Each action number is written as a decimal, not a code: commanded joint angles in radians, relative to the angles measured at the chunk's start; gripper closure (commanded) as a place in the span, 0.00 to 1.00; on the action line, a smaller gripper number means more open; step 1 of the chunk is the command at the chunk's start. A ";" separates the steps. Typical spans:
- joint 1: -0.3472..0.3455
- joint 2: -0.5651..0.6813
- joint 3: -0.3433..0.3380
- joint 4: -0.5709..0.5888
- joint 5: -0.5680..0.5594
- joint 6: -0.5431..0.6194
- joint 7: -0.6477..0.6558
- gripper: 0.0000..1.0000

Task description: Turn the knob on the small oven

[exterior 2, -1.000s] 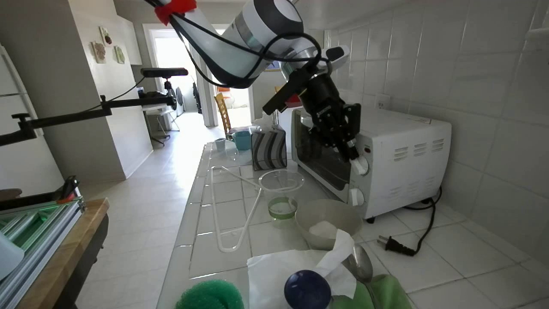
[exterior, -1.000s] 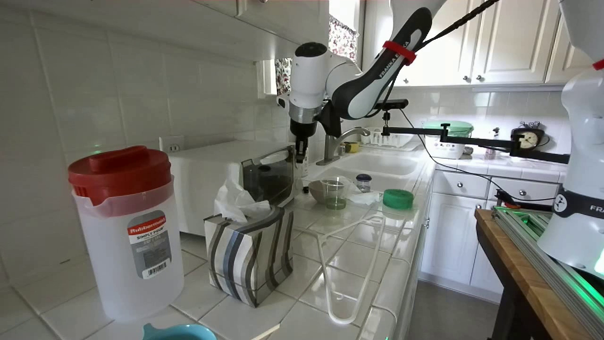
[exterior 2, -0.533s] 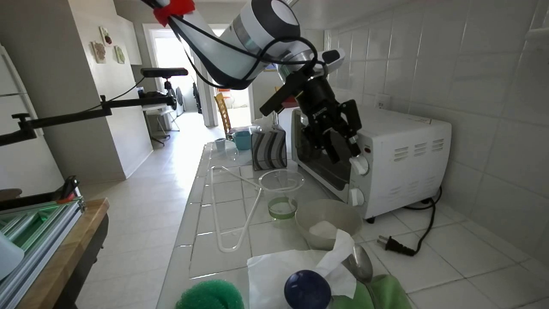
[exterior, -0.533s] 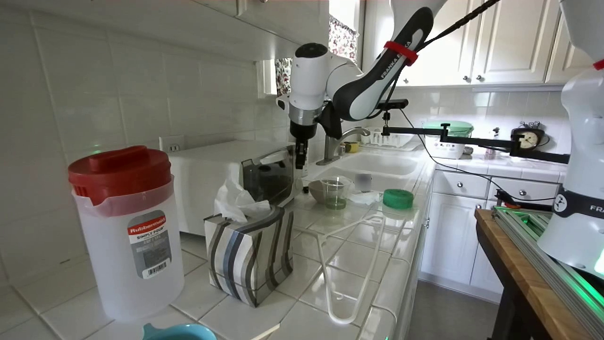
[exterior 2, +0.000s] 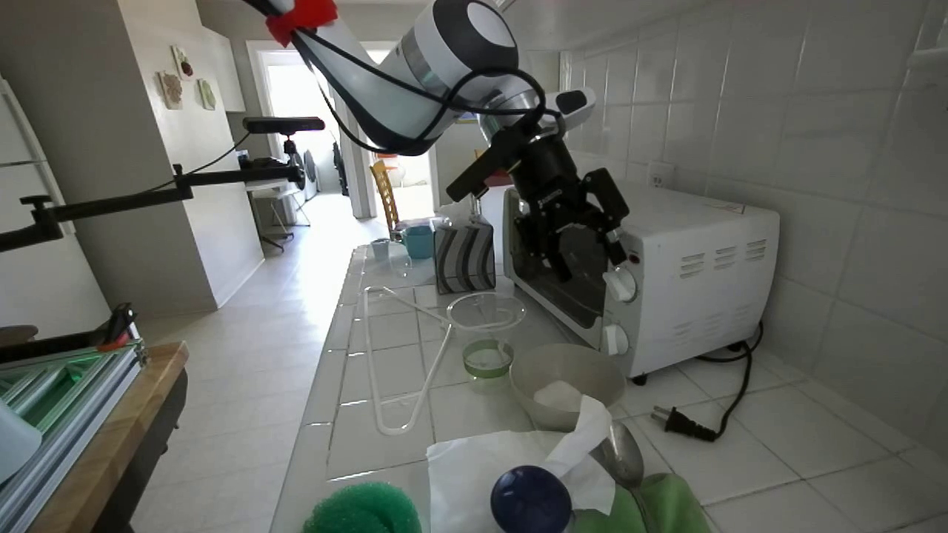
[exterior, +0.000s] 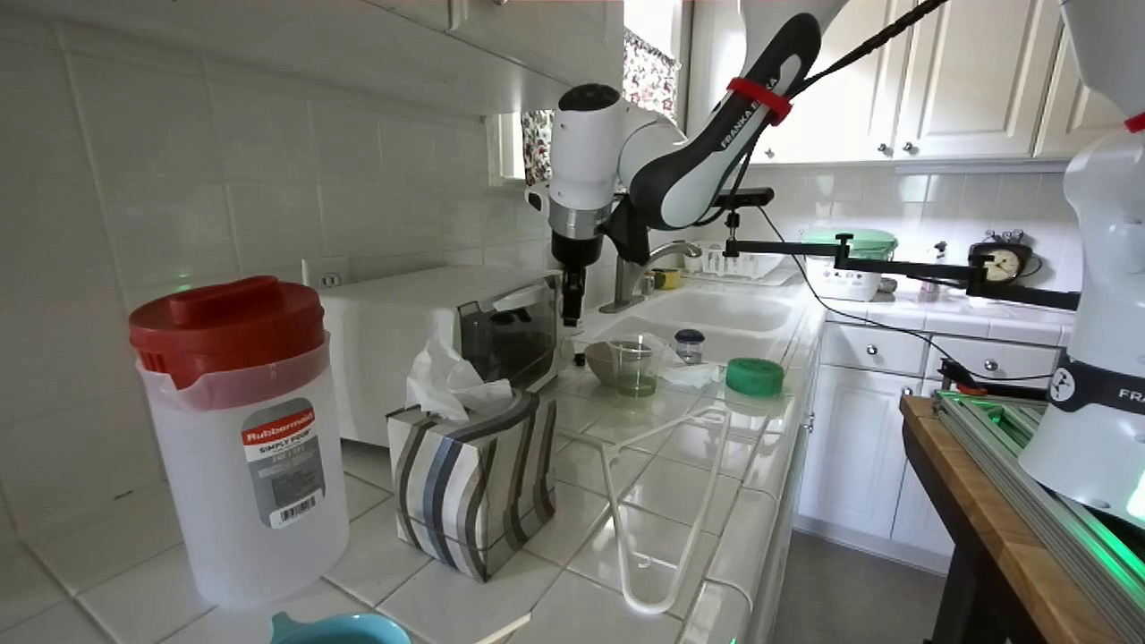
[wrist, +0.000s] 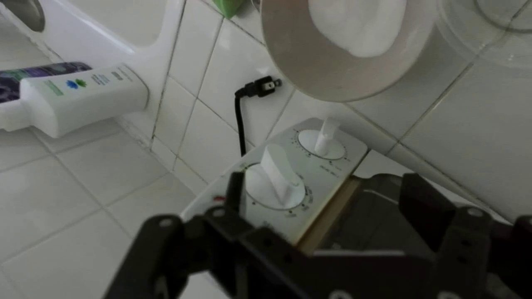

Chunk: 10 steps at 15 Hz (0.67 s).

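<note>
The small oven [exterior 2: 703,281] is a white box with a dark glass door; it also stands behind the tissue box in an exterior view [exterior: 394,331]. Its control panel bears an upper knob [exterior 2: 621,284] and a lower knob [exterior 2: 615,340]. My gripper [wrist: 326,187] is spread wide in front of the panel and glass, holding nothing. In the wrist view the upper knob [wrist: 276,178] lies between the fingers, close beside the left one; whether they touch I cannot tell. The lower knob [wrist: 326,141] sits farther off.
A beige bowl [exterior 2: 566,377] and clear cup [exterior 2: 487,333] stand before the oven. Its unplugged cord [exterior 2: 692,424] lies on the counter. Along the counter are a tissue box [exterior: 474,483], a red-lidded jug [exterior: 250,465] and a white wire frame [exterior: 617,537].
My gripper has gone from shut, by the upper knob, to wide apart, one finger swinging away across the glass. The arm has shifted slightly back from the panel. No turning of the knob is visible.
</note>
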 commanded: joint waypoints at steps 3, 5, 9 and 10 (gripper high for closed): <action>-0.007 0.006 0.012 -0.001 0.061 -0.035 -0.067 0.33; -0.006 0.008 0.011 -0.001 0.066 -0.042 -0.073 0.37; -0.007 0.014 0.007 0.002 0.058 -0.045 -0.072 0.38; -0.005 0.017 0.006 0.005 0.053 -0.044 -0.070 0.30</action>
